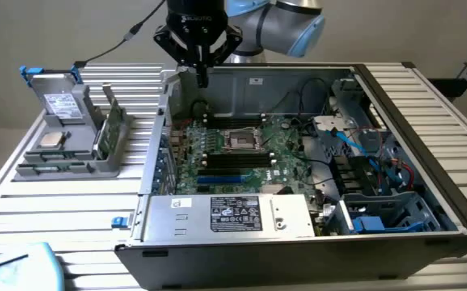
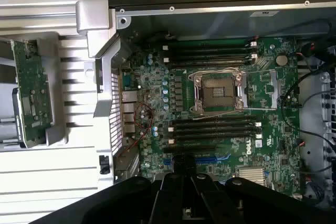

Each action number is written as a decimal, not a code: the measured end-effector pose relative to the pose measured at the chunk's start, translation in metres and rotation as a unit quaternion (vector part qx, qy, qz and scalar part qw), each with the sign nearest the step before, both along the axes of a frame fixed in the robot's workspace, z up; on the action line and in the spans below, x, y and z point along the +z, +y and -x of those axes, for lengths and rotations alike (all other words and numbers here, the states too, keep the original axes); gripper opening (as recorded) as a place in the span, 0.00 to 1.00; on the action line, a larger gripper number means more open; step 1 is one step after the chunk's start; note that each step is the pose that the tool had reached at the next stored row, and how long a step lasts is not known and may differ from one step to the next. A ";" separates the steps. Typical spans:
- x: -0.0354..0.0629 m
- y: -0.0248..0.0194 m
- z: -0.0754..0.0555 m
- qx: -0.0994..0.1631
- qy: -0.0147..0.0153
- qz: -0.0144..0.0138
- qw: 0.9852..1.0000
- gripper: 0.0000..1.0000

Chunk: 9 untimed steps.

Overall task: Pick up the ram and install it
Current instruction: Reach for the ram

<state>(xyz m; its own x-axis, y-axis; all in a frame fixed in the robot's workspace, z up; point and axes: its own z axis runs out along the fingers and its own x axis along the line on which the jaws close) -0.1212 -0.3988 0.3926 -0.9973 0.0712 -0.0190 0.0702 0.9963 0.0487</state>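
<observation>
The ram [image 1: 110, 124] is a long green stick standing on edge in a grey holder [image 1: 71, 163] on the table, at the exterior view's left of the open computer case. In the wrist view the ram [image 2: 30, 98] lies off to the side of the motherboard. My gripper [image 1: 202, 77] hangs above the middle of the motherboard [image 1: 241, 151], fingers pointing down and shut with nothing between them. The wrist view looks down past the gripper [image 2: 185, 181] onto the board's black memory slots [image 2: 215, 127] and the processor socket [image 2: 218, 90].
The case's metal walls [image 1: 156, 145] rise between the holder and the motherboard. A grey drive with a white label [image 1: 62, 106] stands in the holder. A power supply [image 1: 233, 215] fills the case front. Cables and drive bays [image 1: 378, 182] crowd the exterior view's right.
</observation>
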 end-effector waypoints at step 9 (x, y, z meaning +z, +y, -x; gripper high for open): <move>0.0000 0.0000 0.001 0.000 0.000 0.000 1.000 0.10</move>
